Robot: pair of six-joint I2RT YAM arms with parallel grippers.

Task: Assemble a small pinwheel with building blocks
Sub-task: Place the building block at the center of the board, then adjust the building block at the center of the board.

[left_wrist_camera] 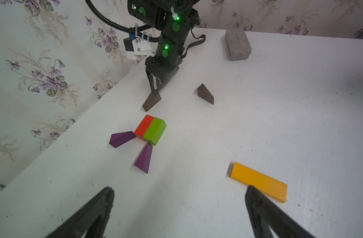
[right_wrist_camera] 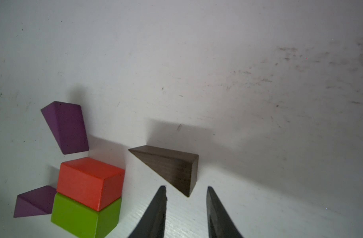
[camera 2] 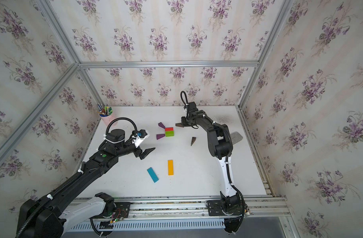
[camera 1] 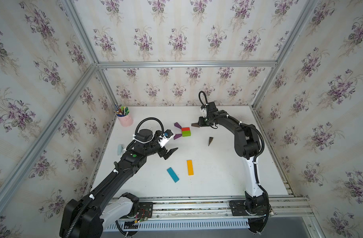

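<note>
The red block (camera 1: 185, 129) and green block (camera 1: 186, 133) lie side by side, with two purple wedges (camera 1: 177, 125) (camera 1: 177, 136) at their left corners. One brown wedge (right_wrist_camera: 168, 164) lies just right of the red block (right_wrist_camera: 88, 177). My right gripper (right_wrist_camera: 186, 187) is narrowly open, and the wedge's near corner sits at the tips, touching neither finger. The other brown wedge (camera 1: 210, 141) lies alone further right. My left gripper (left_wrist_camera: 179, 187) hangs wide open and holds nothing, next to the orange bar (left_wrist_camera: 259, 181). The blue bar (camera 1: 172, 174) lies near the table's front.
A pink cup of pens (camera 1: 125, 119) stands at the back left corner. A grey block (camera 2: 236, 137) lies near the right edge, behind the right arm. Papered walls close the table on three sides. A metal rail (camera 1: 197, 203) runs along the front.
</note>
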